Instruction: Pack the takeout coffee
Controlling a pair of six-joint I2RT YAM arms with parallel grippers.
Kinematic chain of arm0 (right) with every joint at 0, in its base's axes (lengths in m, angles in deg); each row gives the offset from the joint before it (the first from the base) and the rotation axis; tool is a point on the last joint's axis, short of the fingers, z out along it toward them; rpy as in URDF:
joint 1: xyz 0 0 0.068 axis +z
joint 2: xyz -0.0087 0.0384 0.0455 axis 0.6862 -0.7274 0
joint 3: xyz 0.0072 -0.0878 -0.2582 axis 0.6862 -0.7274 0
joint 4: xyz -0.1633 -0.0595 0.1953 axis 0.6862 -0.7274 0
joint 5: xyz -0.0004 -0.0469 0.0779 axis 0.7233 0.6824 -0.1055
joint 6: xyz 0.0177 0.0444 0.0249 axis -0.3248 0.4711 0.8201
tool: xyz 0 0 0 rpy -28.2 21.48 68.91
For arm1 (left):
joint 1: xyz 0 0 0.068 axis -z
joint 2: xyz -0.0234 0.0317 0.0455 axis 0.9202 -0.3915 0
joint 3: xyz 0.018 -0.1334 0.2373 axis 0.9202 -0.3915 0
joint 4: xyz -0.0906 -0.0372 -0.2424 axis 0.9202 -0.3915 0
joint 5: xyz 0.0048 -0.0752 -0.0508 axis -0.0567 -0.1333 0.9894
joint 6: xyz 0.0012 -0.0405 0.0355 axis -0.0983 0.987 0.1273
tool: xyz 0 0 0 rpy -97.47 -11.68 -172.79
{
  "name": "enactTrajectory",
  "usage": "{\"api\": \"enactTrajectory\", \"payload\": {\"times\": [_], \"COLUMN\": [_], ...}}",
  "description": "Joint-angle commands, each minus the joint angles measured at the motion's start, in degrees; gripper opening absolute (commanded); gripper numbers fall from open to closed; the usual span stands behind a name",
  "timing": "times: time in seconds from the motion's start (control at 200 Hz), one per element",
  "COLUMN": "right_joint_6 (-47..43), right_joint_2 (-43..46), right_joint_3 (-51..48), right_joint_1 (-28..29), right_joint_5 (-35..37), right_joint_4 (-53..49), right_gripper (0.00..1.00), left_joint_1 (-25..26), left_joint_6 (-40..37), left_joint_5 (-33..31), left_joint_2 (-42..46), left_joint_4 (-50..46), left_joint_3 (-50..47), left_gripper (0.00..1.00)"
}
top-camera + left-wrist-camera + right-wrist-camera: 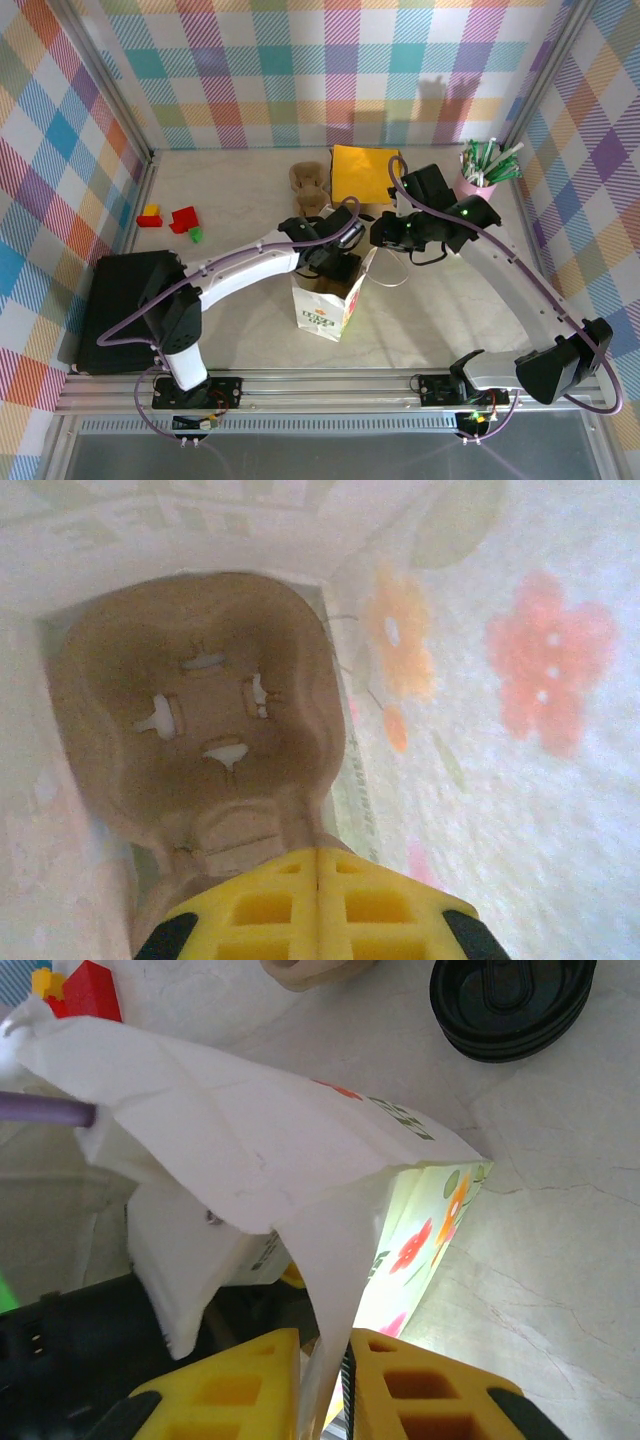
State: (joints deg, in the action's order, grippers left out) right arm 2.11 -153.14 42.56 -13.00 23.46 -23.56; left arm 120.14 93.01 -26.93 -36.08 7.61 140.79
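Observation:
Round black lids lie stacked on the table, beyond the bag; no cup is under them. A white paper bag (325,305) with a flower print stands open at the table's middle. My left gripper (318,880) is down inside the bag (520,780), shut and empty above a brown pulp cup carrier (200,710) that lies against the bag's bottom. My right gripper (325,1380) is part open around the bag's upper rim (250,1150) and holds it up from the right side (378,240).
A second brown carrier piece (308,185) and a yellow cloth (360,172) lie behind the bag. A pink cup of straws (478,178) stands at the back right. Red, yellow and green blocks (172,218) sit left, above a black tray (120,300).

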Motion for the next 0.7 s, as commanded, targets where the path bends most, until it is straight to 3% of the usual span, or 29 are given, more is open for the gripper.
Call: {"api": "enactTrajectory", "payload": {"times": [0.0, 0.215, 0.555, 0.695], "right_joint_6": [0.2, 0.2, 0.0, -1.3], "right_joint_2": [-0.4, -1.0, -1.9, -1.1], "right_joint_3": [2.2, 2.4, 2.5, 2.5], "right_joint_1": [-0.1, -0.1, -0.1, -0.1], "right_joint_5": [0.4, 0.6, 0.7, 0.1], "right_joint_4": [-0.7, -0.8, -0.5, 0.8], "right_gripper": [0.20, 0.20, 0.20, 0.20], "left_joint_1": [0.6, 1.0, 1.1, 1.1], "left_joint_6": [1.9, 2.8, 4.3, 4.2], "left_joint_5": [-0.7, -1.7, 0.4, -2.9], "left_joint_2": [2.9, 5.2, 14.3, 19.5], "left_joint_4": [-4.5, -9.1, -7.4, -7.7], "left_joint_3": [2.2, 8.1, 11.6, 13.7], "left_gripper": [0.04, 0.05, 0.06, 0.06]}}
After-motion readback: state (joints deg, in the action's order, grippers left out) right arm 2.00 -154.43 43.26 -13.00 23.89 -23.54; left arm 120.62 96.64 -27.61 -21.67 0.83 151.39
